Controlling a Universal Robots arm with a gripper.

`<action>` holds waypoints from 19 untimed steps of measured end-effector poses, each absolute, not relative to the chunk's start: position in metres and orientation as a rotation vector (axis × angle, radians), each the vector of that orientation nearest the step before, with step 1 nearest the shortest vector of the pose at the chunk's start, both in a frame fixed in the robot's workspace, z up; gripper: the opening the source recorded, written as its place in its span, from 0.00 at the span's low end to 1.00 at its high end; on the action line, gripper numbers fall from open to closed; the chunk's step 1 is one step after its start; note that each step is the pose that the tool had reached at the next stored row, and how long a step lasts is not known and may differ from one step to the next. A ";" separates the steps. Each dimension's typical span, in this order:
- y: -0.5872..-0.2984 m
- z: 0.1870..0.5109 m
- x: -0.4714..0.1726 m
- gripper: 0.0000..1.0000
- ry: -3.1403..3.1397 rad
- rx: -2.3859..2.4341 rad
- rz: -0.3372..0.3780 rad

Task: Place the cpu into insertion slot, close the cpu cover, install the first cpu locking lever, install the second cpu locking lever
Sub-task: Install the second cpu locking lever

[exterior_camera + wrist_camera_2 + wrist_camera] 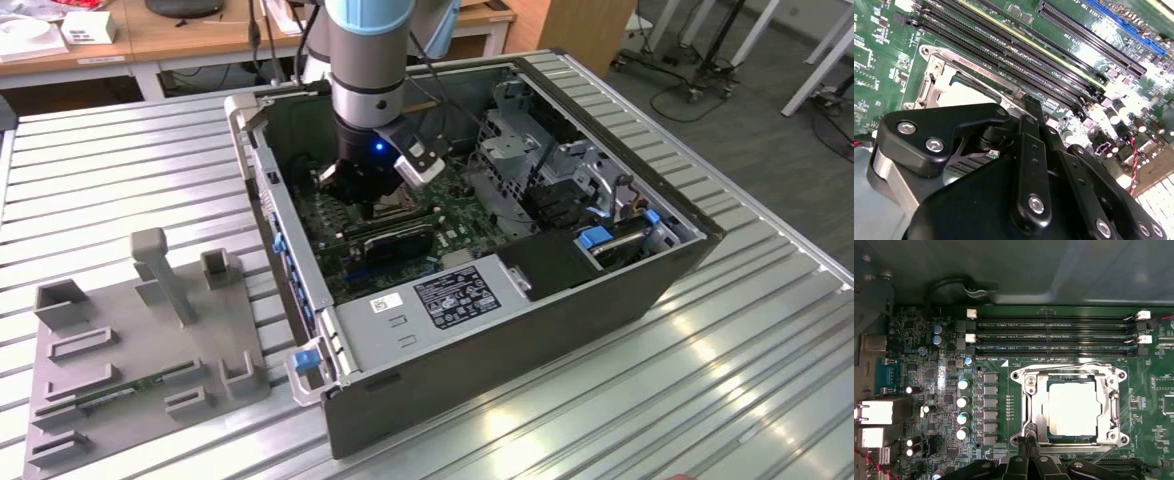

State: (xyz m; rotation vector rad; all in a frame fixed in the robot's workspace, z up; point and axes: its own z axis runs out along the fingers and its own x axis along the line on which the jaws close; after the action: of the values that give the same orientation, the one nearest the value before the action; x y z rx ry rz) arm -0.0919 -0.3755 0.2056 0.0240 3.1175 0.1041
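**My pincer at the edge of the socket**

My pincer (1026, 444) hangs low inside the open computer case (667, 262), its black fingers (1030, 150) drawn together into a narrow tip with nothing between them. That tip sits right at one corner of the insertion slot (1029, 410), against the silver frame. Just beyond it the cpu (1072, 408) lies flat in the slot, its pale metal top showing through the square window of the cpu cover (1037, 416), which is folded down over it. Past the socket run the long black memory slots (1054, 336) on the green board (914, 325). In the exterior view, a grey fixture tray (140, 350) stands on the slatted table (120, 180), well apart from the case.
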 end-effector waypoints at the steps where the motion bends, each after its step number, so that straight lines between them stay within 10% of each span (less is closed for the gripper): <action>1: -0.375 0.208 -0.092 0.11 3.118 0.024 0.104; 19: -0.375 0.265 -0.091 0.11 3.118 0.027 0.104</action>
State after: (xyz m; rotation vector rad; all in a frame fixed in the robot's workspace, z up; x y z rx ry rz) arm -0.0912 -0.3753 0.2647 0.0267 3.1176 0.1036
